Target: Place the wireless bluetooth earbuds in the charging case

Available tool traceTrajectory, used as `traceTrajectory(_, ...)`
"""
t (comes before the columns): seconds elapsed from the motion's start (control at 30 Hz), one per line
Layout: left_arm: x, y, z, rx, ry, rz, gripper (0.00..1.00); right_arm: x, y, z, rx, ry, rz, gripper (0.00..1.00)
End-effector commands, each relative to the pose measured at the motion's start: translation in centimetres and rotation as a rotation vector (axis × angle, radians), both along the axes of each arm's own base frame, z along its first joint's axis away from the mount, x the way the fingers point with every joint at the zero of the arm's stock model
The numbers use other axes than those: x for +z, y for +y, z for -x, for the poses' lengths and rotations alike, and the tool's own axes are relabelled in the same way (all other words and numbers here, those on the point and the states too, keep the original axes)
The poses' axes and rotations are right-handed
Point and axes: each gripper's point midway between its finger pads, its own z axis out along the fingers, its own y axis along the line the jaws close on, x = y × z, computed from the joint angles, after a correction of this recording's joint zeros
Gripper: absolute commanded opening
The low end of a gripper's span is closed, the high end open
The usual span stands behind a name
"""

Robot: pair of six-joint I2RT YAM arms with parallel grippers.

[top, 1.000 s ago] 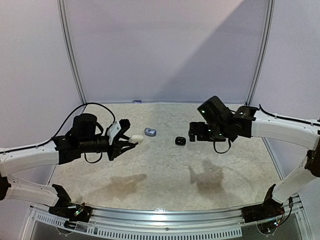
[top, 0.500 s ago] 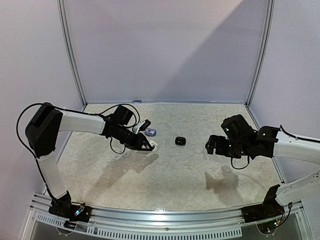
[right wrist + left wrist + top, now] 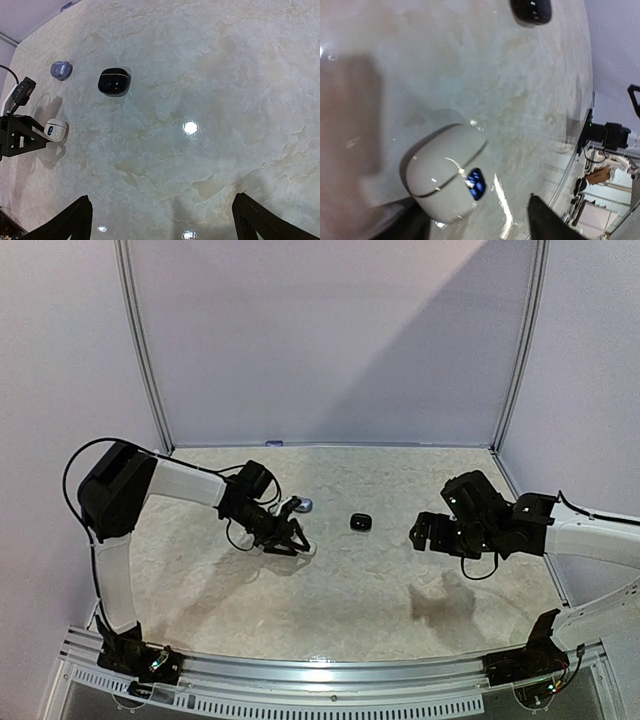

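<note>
Left tool is down at the surface, with the white case sitting right between its tips. On the left wrist cam, one dark finger is clearly off the case, with bare surface showing in the gap. The other side is just a dark smear at the bottom edge, so I can't say if it touches. So the jaws are partway open and not clamped on anything, and the case lies on the surface. Its lid is shut, with a seam running across it and a small blue mark on the front. The left part of that view is a brownish out-of-focus blur, no idea what it is.

The black case lies further out past the left tool's tips. It's shut too, with a thin gold line along the seam. The left wrist cam cuts it off at the top edge. The purple case sits just beside the left tool, on its far side. It's too small to tell if it's open or shut.

Right tool has its jaws spread as wide as they go, with nothing between them. It hangs above the surface, well apart from all three cases, which lie ahead of it and off to its left. Only its two fingertips poke into the bottom of its own cam.

The earbuds I can't make out in any view. Could be hidden inside the cases, can't tell.
</note>
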Motion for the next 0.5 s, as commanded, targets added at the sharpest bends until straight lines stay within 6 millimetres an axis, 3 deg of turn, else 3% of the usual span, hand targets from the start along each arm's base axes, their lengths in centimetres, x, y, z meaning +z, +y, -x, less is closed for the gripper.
traceTrajectory(0.0,-1.2,2.6,0.2,0.056,0.024,-0.152,0.98,1.3,0.3,-0.6,-0.005,-0.021,-0.013,0.99)
traceTrajectory(0.13,0.2,3.5,-0.1,0.056,-0.008,-0.215,0.99,2.3,0.6,-1.2,0.015,-0.044,0.003,0.99)
traceTrajectory(0.23,3.3,4.1,-0.7,0.04,-0.071,-0.242,0.99,2.9,-0.2,-1.7,-0.008,-0.056,0.02,0.99)
traceTrajectory(0.37,8.6,6.6,-2.1,0.064,-0.266,-0.285,0.99,3.4,-3.4,-3.3,-0.083,-0.109,0.009,0.99)
traceTrajectory(0.47,11.5,10.7,-2.6,0.114,-0.396,-0.326,0.99,4.7,-6.5,-4.9,-0.124,-0.193,-0.03,0.99)
